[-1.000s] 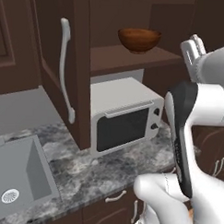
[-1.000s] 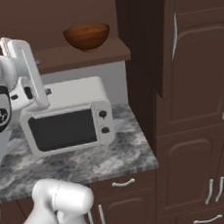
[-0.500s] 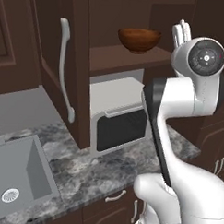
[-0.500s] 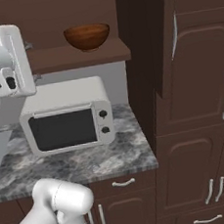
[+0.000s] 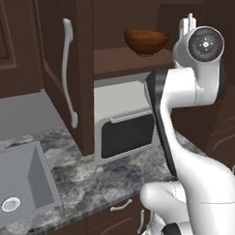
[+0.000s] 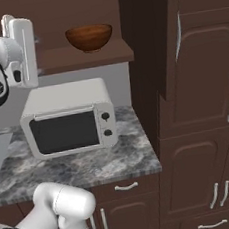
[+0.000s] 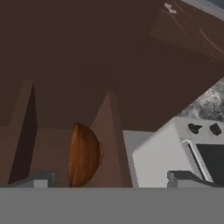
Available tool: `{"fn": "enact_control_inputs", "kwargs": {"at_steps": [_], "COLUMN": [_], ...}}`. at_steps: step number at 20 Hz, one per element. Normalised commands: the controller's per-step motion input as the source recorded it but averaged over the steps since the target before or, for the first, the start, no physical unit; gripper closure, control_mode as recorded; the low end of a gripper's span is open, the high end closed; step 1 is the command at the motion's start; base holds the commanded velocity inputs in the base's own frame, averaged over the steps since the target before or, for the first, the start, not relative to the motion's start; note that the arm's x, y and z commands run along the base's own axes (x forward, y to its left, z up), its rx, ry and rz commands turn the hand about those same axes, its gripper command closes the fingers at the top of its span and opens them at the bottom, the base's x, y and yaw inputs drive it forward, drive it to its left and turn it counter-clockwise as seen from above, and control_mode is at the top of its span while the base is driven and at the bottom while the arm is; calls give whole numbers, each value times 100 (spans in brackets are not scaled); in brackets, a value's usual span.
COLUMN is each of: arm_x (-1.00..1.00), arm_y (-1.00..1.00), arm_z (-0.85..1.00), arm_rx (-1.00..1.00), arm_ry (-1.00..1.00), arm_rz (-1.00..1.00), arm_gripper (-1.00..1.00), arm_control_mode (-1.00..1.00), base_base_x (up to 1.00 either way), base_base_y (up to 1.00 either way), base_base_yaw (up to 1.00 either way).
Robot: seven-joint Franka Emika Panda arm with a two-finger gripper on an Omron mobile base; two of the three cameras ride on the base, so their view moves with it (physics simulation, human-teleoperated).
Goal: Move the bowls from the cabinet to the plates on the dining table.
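One reddish-brown bowl [image 5: 146,42] [image 6: 89,37] stands upright on the shelf of the open dark cabinet [image 5: 123,60] [image 6: 82,57], above a white microwave. My gripper [image 5: 187,22] [image 6: 12,22] is raised to shelf height, fingers pointing forward. It sits to the right of the bowl in the left base view and to its left in the right base view, clear of it. The rolled hand view puts the bowl [image 7: 85,155] on its side ahead of the gripper [image 7: 111,179], whose fingertips [image 7: 40,179] are spread wide with nothing between them. The plates and dining table are out of view.
The microwave [image 5: 124,124] [image 6: 70,124] sits on a grey marbled counter [image 5: 92,179] under the shelf. The cabinet's open door with a long silver handle [image 5: 68,73] juts out at left. A sink [image 5: 14,187] lies lower left. Tall dark cupboards [image 6: 200,101] stand at right.
The arm has lifted and swung the hand upward and closer to the shelf, up to the bowl's level. The jaws stayed wide. The bowl has not moved.
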Motion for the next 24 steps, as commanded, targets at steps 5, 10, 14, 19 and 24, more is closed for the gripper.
{"fn": "enact_control_inputs", "kwargs": {"at_steps": [5,10,14,19,24], "arm_x": [38,51,46,44,48], "arm_y": [5,3,0,0,0], "arm_z": [-1,-12,-4,-5,0], "arm_rx": [7,-1,-1,0,0], "arm_ry": [-5,-5,-8,0,0], "arm_rz": [0,0,0,0,0], "arm_gripper": [-100,-100,-100,-100,-100], "arm_control_mode": [-100,-100,-100,-100,-100], "base_base_x": [0,0,0,0,0], "base_base_y": [0,0,0,0,0], "base_base_yaw": [0,0,0,0,0]}}
